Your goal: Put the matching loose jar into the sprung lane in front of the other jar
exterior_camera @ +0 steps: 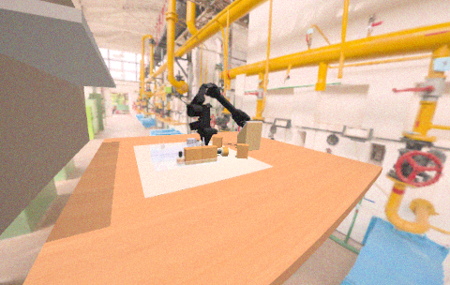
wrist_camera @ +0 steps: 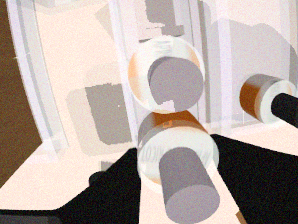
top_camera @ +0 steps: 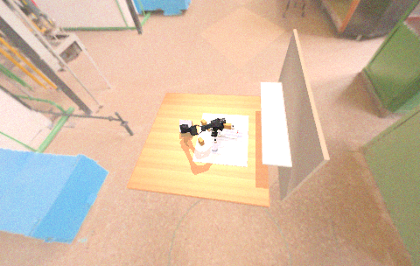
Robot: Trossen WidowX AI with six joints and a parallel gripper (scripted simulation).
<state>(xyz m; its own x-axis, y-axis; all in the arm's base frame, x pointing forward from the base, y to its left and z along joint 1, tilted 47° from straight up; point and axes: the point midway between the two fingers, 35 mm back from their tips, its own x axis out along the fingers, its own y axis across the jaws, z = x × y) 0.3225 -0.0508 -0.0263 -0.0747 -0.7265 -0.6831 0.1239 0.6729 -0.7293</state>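
Gripper (top_camera: 214,132) (exterior_camera: 207,141) (wrist_camera: 173,148) is holding the near grey-capped jar (wrist_camera: 187,172). Matching jar (wrist_camera: 170,75) is standing just beyond; black-capped jar (wrist_camera: 265,98) is standing right.

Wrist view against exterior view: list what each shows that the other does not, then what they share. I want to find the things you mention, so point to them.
Only the wrist view: the grey cap (wrist_camera: 192,192) of the jar in the gripper (exterior_camera: 206,142) (wrist_camera: 173,148), and the round top of a second grey-capped jar (wrist_camera: 176,82) just beyond it.

Only the exterior view: the red handwheel (exterior_camera: 418,169), the yellow pipes (exterior_camera: 356,44) and the arm's raised elbow (exterior_camera: 211,89).

Both: the gripper and a black-capped jar.
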